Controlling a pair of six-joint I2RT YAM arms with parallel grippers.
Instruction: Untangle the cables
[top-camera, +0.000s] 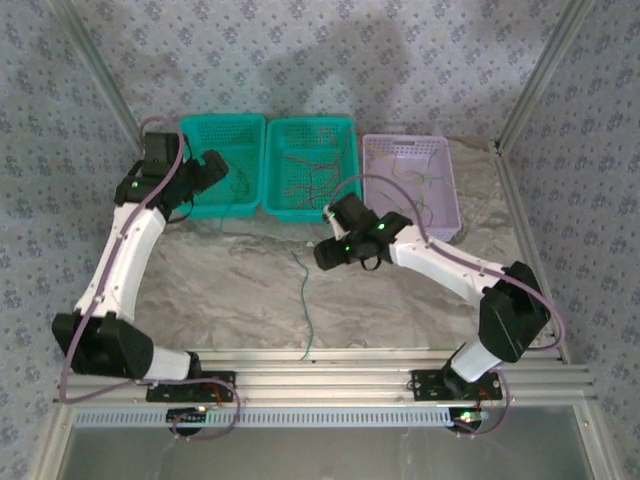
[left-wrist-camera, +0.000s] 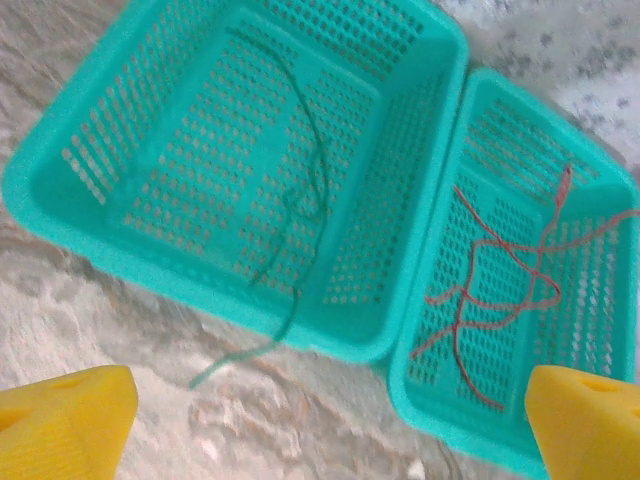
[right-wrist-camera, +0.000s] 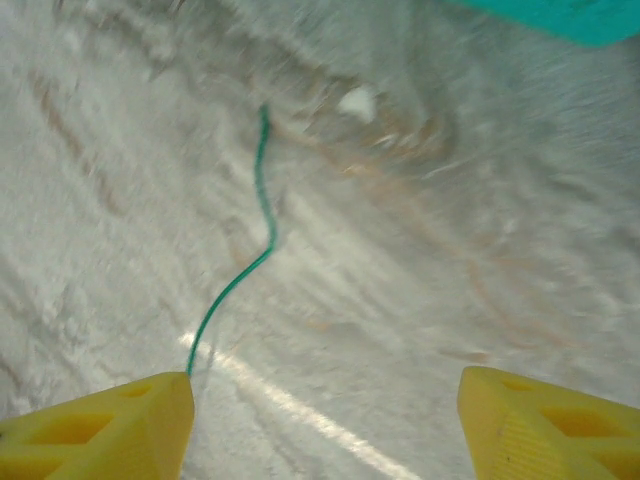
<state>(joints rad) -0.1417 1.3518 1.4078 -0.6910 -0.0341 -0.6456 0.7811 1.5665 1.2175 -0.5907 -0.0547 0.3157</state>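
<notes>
Hanging over the far-left corner of the table (top-camera: 220, 290), the left gripper (left-wrist-camera: 325, 425) has its yellow fingers (left-wrist-camera: 65, 425) spread wide, with nothing between them. Below it sits the left teal basket (left-wrist-camera: 130, 95). A dark green cable (left-wrist-camera: 319, 165) lies curved across that basket's floor, climbs over the near wall and ends on the table just outside. Touching this basket's right side is the middle teal basket (top-camera: 310, 122), where a red-orange cable (left-wrist-camera: 497, 240) lies in loose, crossing loops on the floor. From above, more thin reddish and brownish strands show in the same basket, too fine to separate.

On the open table in front of the middle basket, a single green cable (top-camera: 305, 300) lies in a wavy line running toward the near edge. The right gripper (right-wrist-camera: 320, 425) hangs low over it with its jaws well apart and gripping nothing. In its wrist view the green cable passes out of sight behind the tip of the left-hand finger (right-wrist-camera: 100, 430), and I cannot tell whether it touches.

Farthest right stands the purple basket (top-camera: 405, 140), just beside the middle one, with a few thin cables (top-camera: 425, 180) inside whose colours are too faint to tell.
</notes>
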